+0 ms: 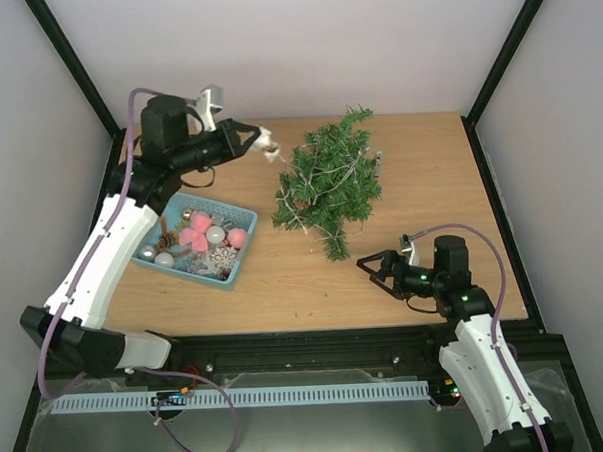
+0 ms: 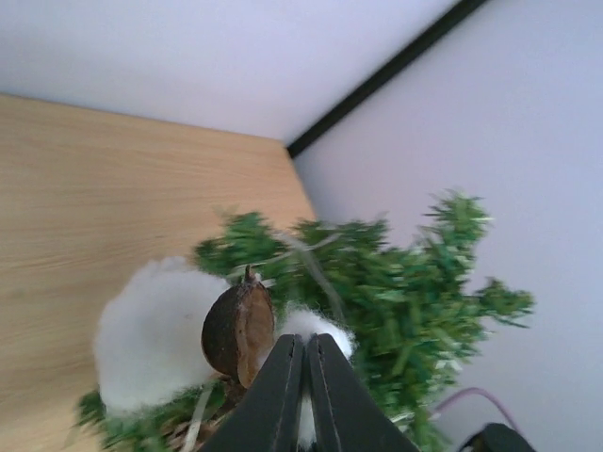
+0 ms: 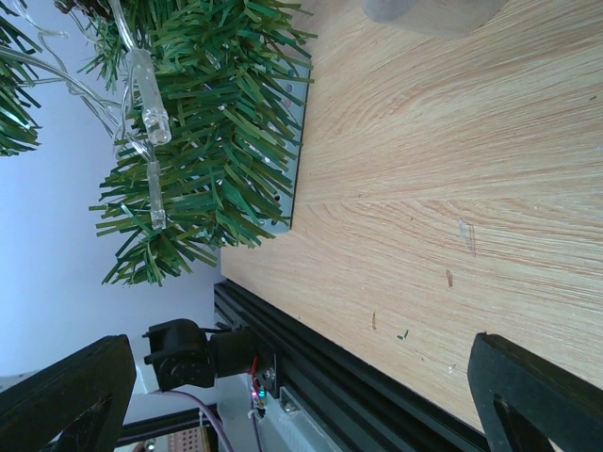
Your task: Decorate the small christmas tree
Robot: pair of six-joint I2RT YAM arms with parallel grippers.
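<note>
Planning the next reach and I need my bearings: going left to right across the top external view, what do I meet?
teal basket of ornaments → left gripper, shut on a white cotton ornament → small christmas tree → right gripper, open

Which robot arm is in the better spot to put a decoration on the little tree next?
Left. The left claw is shut on a fluffy white ornament, held right beside the small christmas tree. The right claw is open and empty, near the tree's lower end.
</note>
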